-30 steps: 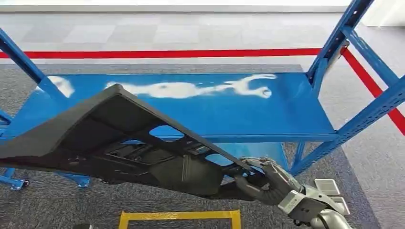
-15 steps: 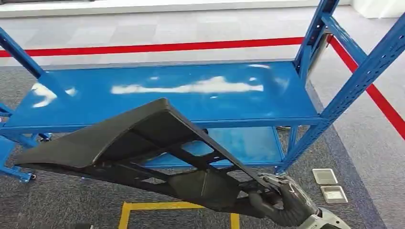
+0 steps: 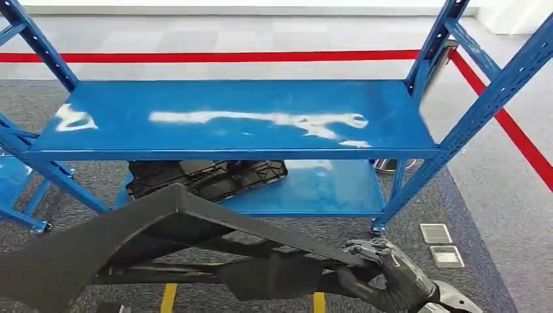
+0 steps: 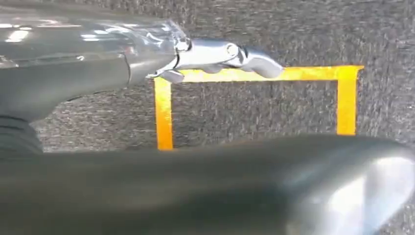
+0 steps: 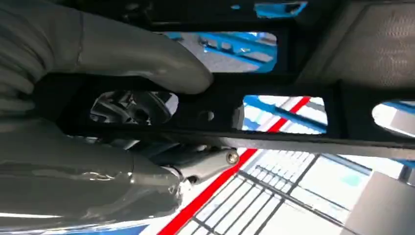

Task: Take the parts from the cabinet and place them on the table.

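A large black moulded part (image 3: 163,228) with ribs and cut-outs hangs in front of the blue cabinet rack (image 3: 248,120), low in the head view. My right hand (image 3: 385,277) grips its right end. Seen from the right wrist, that hand (image 5: 98,98) wraps a bar of the part (image 5: 293,83), thumb on one side and fingers on the other. A second black part (image 3: 209,177) lies on the rack's lower shelf, toward its left. My left hand (image 4: 147,54) hangs over the carpet with fingers stretched out and nothing in it.
The rack's top shelf is bare blue metal with glare. A yellow tape square (image 4: 254,74) marks the grey carpet below me. Two metal floor boxes (image 3: 435,233) sit right of the rack. A red floor line (image 3: 261,56) runs behind and along the right.
The whole view has barely shifted, but more of the lower shelf and its part now show. The held part has moved lower in the view, still in my right hand.
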Controlling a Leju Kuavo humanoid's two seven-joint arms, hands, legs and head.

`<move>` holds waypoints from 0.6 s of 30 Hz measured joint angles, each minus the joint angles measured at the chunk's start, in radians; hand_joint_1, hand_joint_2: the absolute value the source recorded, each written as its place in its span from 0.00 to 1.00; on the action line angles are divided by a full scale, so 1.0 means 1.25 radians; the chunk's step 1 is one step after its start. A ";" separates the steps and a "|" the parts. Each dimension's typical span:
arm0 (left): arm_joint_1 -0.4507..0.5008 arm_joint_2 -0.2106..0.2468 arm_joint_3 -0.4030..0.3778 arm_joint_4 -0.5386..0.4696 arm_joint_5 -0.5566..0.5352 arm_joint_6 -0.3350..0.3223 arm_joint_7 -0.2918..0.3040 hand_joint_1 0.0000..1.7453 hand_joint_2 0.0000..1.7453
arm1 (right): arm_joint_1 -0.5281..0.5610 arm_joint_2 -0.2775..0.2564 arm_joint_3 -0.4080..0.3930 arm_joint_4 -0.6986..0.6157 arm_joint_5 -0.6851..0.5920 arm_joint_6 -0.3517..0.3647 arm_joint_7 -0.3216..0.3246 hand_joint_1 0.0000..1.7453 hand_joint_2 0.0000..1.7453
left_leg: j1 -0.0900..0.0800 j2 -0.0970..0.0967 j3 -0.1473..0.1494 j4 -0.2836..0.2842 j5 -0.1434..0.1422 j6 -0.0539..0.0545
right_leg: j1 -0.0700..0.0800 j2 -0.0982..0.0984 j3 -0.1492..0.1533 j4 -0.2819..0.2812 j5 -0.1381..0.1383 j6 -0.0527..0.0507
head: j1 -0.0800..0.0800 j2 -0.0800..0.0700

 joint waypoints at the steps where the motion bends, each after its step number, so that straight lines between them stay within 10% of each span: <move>1: 0.001 0.000 0.000 0.000 0.000 0.000 0.001 0.00 1.00 | -0.002 0.000 0.000 0.003 0.001 0.006 0.000 1.00 1.00 | 0.001 -0.002 -0.007 0.006 0.001 -0.001 | 0.000 0.000 0.022 -0.019 0.012 0.002 | 0.000 0.000; 3: 0.000 0.000 0.000 0.000 0.000 0.000 0.001 0.00 1.00 | -0.008 0.000 0.000 0.006 0.004 0.012 0.000 1.00 1.00 | 0.003 -0.010 -0.018 0.020 0.001 -0.003 | -0.002 0.005 0.105 -0.140 0.062 0.006 | 0.000 0.000; 5: -0.005 0.000 0.000 0.000 0.000 -0.001 0.001 0.00 1.00 | -0.015 -0.001 0.000 0.008 0.006 0.017 -0.001 1.00 1.00 | -0.001 -0.020 -0.036 0.042 -0.005 -0.012 | -0.005 0.055 0.156 -0.230 0.065 0.001 | 0.000 0.000; 10: -0.004 0.003 0.000 0.000 0.003 -0.001 0.002 0.00 1.00 | -0.032 -0.001 0.002 0.013 0.009 0.031 -0.003 1.00 1.00 | 0.002 -0.038 -0.057 0.058 -0.008 -0.031 | -0.010 0.021 0.147 -0.237 0.069 -0.021 | -0.001 0.000; 15: -0.006 0.003 0.000 0.000 -0.001 -0.001 0.015 0.00 1.00 | -0.041 0.001 0.003 0.020 0.009 0.041 -0.003 1.00 1.00 | 0.020 -0.018 -0.167 0.290 -0.112 -0.059 | -0.012 -0.025 0.141 -0.237 0.070 -0.026 | -0.001 0.000; 18: -0.002 0.003 0.000 0.000 -0.002 -0.002 0.019 0.00 1.00 | -0.045 0.004 0.004 0.024 0.009 0.041 -0.003 1.00 1.00 | 0.024 -0.005 -0.110 0.166 -0.025 -0.060 | -0.013 -0.051 0.144 -0.237 0.069 -0.024 | -0.001 0.000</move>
